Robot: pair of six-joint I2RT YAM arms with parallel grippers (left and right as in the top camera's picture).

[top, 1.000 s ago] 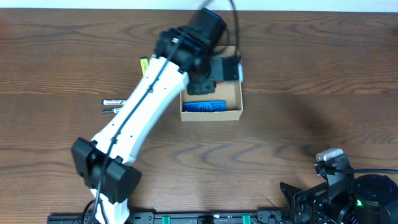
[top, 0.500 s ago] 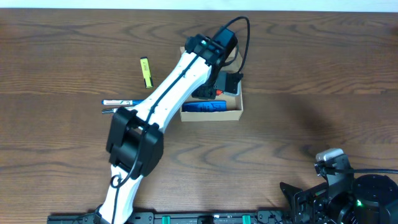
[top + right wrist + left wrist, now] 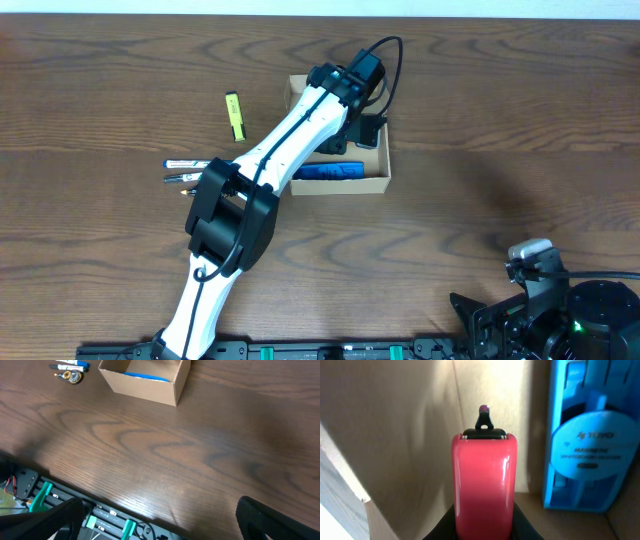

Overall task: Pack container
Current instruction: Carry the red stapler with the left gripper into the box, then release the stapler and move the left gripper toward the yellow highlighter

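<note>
The container (image 3: 340,185) is a tan cardboard box standing open at the table's back middle. A blue whiteboard eraser (image 3: 328,171) lies inside along its front wall. My left gripper (image 3: 347,138) reaches down into the box. In the left wrist view the gripper (image 3: 484,522) is shut on a glossy red object (image 3: 484,475) with a black clip end, held just above the box floor (image 3: 395,435) beside the eraser (image 3: 587,445). My right gripper (image 3: 480,315) rests at the front right, open and empty (image 3: 160,515). The right wrist view shows the box (image 3: 145,387) far off.
A yellow highlighter (image 3: 234,115) lies left of the box. A blue and white pen (image 3: 190,164) and a second pen with a gold end (image 3: 180,178) lie further left; they also show in the right wrist view (image 3: 70,367). A black rail (image 3: 330,352) runs along the front edge.
My left arm has stretched out and lowered, bringing the gripper with the red object down into the box. The right arm has not moved.
</note>
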